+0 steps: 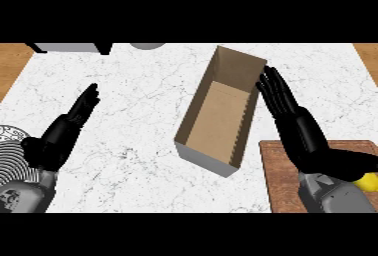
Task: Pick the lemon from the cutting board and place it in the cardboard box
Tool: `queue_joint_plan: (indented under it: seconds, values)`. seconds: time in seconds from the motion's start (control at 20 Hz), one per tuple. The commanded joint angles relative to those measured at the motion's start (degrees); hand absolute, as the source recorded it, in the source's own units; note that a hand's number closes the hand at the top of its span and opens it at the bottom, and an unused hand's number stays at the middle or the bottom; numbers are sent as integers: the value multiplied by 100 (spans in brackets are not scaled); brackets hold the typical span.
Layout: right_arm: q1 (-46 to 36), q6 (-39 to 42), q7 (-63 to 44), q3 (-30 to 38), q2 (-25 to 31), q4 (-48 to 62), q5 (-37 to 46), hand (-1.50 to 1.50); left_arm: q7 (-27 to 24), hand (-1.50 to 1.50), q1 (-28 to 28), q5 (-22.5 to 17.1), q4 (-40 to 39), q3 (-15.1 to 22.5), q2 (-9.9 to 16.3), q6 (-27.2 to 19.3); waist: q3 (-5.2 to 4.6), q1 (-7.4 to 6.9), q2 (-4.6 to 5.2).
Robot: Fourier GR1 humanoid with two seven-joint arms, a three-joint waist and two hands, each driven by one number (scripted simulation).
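A yellow lemon [367, 182] lies on the wooden cutting board [281, 175] at the lower right, mostly hidden behind my right wrist. The open cardboard box [220, 112] stands in the middle of the white marble counter, long and narrow, with nothing inside. My right hand [295, 117] is open, fingers straight and pointing up along the box's right wall, above the board's far edge. My left hand [63, 132] is open at the left, fingers up, resting apart from the box.
A round dark wire basket stands at the left edge, under my left forearm. A grey object [70, 47] and a round grey thing [148, 45] sit at the counter's far edge. Wood floor shows at both upper corners.
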State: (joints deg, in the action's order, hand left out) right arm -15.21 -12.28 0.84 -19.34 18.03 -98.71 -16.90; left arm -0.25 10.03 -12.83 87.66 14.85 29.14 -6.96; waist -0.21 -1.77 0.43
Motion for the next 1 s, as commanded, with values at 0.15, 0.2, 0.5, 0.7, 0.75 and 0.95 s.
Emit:
queue_joint_plan:
  seconds: [0.15,0.2,0.5,0.7,0.75,0.95]
  values:
    - [323,2791,463,-41,1265,370,-1045,-150,66,0,-243,497,-531,-631,530,-647,67,-67,71]
    - [388,3214,416,-255,1460,280,-1089,-150,166,0,-290,615,-650,-678,593,-809,71,-80,71]
    - [243,4197,2147,-310,2965,343,712,-150,282,0,-510,617,-862,-739,624,-912,115,-7,86]
    - [448,5264,3568,28,3176,1159,99,-150,380,0,-367,655,-949,-758,567,-1007,122,80,161]
    - [396,5532,3876,168,3333,1324,48,-150,260,0,-479,700,-1002,-741,530,-1049,110,30,150]
    - [4,5494,4769,360,3688,1615,740,-150,328,0,-359,720,-1057,-773,516,-1093,111,-54,124]
